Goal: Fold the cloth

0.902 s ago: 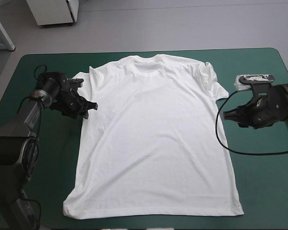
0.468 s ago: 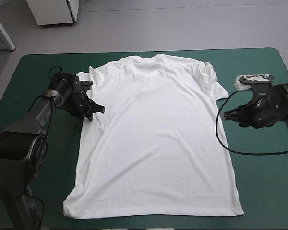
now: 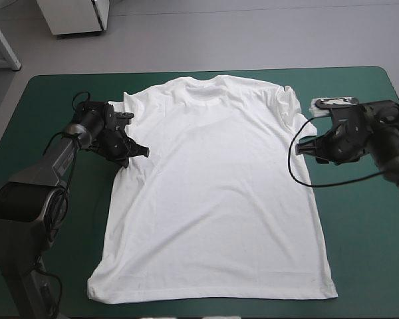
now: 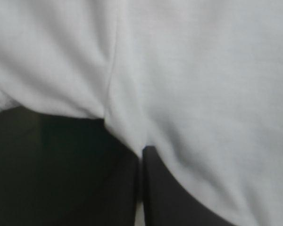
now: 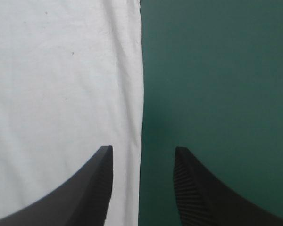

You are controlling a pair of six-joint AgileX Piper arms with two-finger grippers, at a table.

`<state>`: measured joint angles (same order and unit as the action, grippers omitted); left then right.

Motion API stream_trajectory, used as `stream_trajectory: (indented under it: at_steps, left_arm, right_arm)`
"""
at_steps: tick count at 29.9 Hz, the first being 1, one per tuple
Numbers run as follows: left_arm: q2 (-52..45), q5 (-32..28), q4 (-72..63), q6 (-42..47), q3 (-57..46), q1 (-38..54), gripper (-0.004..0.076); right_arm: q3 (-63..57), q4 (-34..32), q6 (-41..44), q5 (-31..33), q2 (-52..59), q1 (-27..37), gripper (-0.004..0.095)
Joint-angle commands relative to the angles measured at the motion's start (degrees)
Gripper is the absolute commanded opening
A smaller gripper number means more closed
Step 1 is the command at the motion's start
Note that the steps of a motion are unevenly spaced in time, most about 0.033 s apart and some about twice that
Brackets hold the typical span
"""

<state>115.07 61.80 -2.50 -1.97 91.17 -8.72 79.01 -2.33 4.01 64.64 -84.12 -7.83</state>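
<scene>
Looking from above, the T-shirt (image 3: 213, 193) lies spread flat on the teal-green cover (image 3: 359, 252). My wrist views show my left gripper (image 4: 141, 151) pinched onto its sleeve-side edge and my right gripper (image 5: 142, 150) spread wide, astride the opposite edge.

**LIGHTING CONDITIONS**

High view: even, diffuse light from overhead. The T-shirt (image 3: 213, 193) reads bright without glare, and its creases near 12 o'clock shade softly. Left wrist view: dim. The teal-green cover (image 4: 47, 165) beside the left gripper (image 4: 141, 149) is nearly black. Right wrist view: well lit. The cover darkens toward the right gripper (image 5: 142, 153).
</scene>
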Motion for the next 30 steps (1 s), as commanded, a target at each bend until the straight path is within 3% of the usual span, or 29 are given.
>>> stream_trajectory:
  at_steps: [1, 9, 20, 30]
  left_arm:
    - [-0.5, -1.6, -1.2, 0.7, 0.1, -0.5, -0.0022]
    - [-0.5, -1.4, -1.5, 0.5, 0.1, -0.5, -0.0022]
    - [-0.5, -1.7, -1.5, 0.5, 0.1, -0.5, -0.0022]
    - [-0.5, -1.9, -1.5, 0.5, 0.1, -0.5, -0.0022]
  right_arm:
    - [5.5, 1.7, -0.7, -2.6, -5.4, 0.1, 0.046]
    - [15.3, 4.5, -1.3, -2.1, -17.6, 0.6, 0.0483]
    - [16.1, 4.8, -1.3, -6.4, -24.6, 0.7, 0.0483]
    - [16.5, 4.2, -1.3, -6.4, -28.4, 1.3, 0.044]
